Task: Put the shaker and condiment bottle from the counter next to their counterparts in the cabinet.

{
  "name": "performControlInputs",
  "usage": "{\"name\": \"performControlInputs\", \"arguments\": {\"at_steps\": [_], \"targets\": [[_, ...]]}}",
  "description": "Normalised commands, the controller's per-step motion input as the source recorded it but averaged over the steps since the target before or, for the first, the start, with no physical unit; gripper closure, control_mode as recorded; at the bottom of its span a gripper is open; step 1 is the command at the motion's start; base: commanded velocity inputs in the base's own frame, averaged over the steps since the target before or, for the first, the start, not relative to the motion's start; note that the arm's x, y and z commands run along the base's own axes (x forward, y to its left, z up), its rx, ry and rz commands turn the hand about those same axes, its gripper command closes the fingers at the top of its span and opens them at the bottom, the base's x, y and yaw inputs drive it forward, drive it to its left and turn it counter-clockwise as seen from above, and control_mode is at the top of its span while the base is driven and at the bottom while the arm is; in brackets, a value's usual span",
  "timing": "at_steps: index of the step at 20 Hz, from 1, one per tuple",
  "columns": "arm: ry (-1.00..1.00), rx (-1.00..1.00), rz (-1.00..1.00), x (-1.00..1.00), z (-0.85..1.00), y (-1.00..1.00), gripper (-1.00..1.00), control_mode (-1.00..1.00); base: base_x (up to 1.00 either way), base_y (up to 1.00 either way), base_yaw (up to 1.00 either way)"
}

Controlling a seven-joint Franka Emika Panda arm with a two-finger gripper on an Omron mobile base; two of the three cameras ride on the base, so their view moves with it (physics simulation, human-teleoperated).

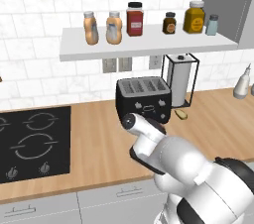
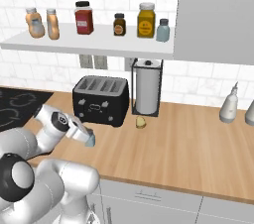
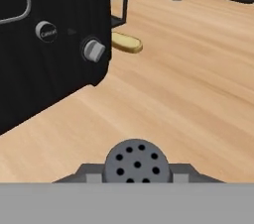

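Observation:
My gripper (image 2: pixel 88 139) hangs low over the counter (image 2: pixel 188 143) in front of the toaster, shut on the shaker (image 2: pixel 90 140), a small pale blue one. Its dark grey holed cap (image 3: pixel 136 161) sits between the fingertips in the hand view, with the gripper (image 3: pixel 135 174) closed on both sides of it. On the cabinet (image 1: pixel 149 47), a long white shelf, a matching shaker (image 1: pixel 212 25) stands at the right end. Two peach-orange condiment bottles (image 1: pixel 91 28) (image 1: pixel 114 28) stand side by side at its left end.
A black toaster (image 2: pixel 100 100) stands just behind the gripper, a paper towel holder (image 2: pixel 147 86) to its right, and a small yellow object (image 2: pixel 141 122) lies in front of the holder. A red jar (image 1: pixel 134 19), a brown jar (image 1: pixel 169 23) and an amber jar (image 1: pixel 194 17) share the shelf. The stove (image 1: pixel 32 141) is at left; white bottles (image 2: pixel 229 104) stand at right.

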Motion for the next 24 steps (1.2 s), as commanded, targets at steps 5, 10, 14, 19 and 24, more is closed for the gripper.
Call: {"name": "performControlInputs", "arguments": {"at_steps": [5,10,14,19,24], "targets": [[-0.01,0.01,0.0,-0.08,-0.23,-0.1,1.0,-1.0,0.0,0.0,0.0],[0.0,0.0,0.0,0.0,0.18,-0.09,1.0,-1.0,0.0,0.0,0.0],[0.0,0.0,0.0,0.0,0.4,-0.04,1.0,-1.0,0.0,0.0,0.0],[0.0,0.0,0.0,0.0,0.31,-0.15,1.0,-1.0,0.0,0.0,0.0],[0.0,0.0,-0.01,0.03,0.55,-0.12,1.0,-1.0,0.0,0.0,0.0]]}}
